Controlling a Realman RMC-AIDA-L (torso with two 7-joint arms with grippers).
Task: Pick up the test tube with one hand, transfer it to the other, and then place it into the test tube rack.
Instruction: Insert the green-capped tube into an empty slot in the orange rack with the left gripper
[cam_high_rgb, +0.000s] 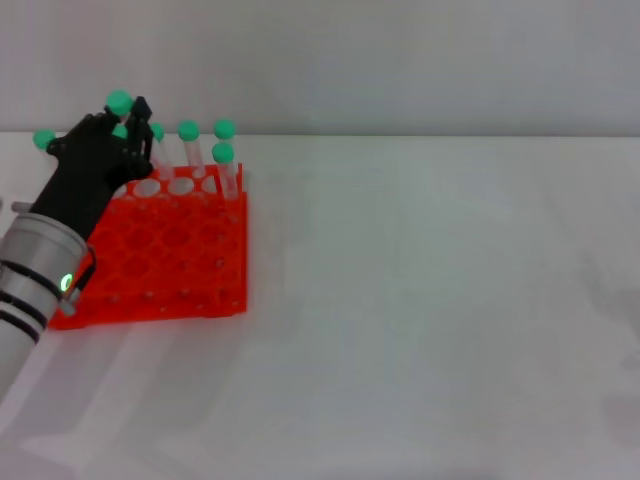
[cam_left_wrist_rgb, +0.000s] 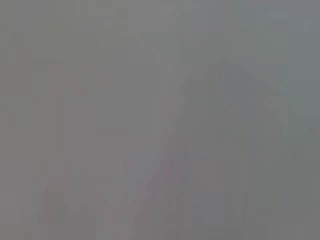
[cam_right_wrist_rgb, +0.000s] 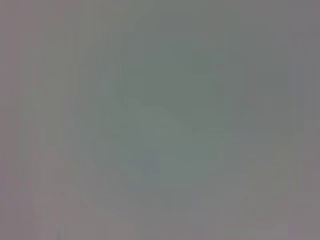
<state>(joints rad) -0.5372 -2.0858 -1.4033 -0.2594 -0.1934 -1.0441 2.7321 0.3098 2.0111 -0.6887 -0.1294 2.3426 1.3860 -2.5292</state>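
Reaching over the far left corner of the test tube rack (cam_high_rgb: 180, 250), the left gripper (cam_high_rgb: 135, 130) hides part of the back row; its black body covers the holes beneath it, and whether its fingers are parted or closed cannot be told. Green caps show around it: one above the gripper (cam_high_rgb: 119, 102), one at its left edge (cam_high_rgb: 44, 139), one close against the fingers (cam_high_rgb: 121, 131); which of these, if any, is the held test tube cannot be told. Three more green-capped tubes (cam_high_rgb: 222, 154) stand upright in the rack's back rows, to the right of the gripper. Left arm (cam_high_rgb: 40, 265) cut off at the picture's lower left, a green light glowing on it; right gripper out of sight. Both wrist views show only featureless grey. Table (cam_high_rgb: 430, 300) plain white; pale wall (cam_high_rgb: 400, 60) behind. No readable writing.
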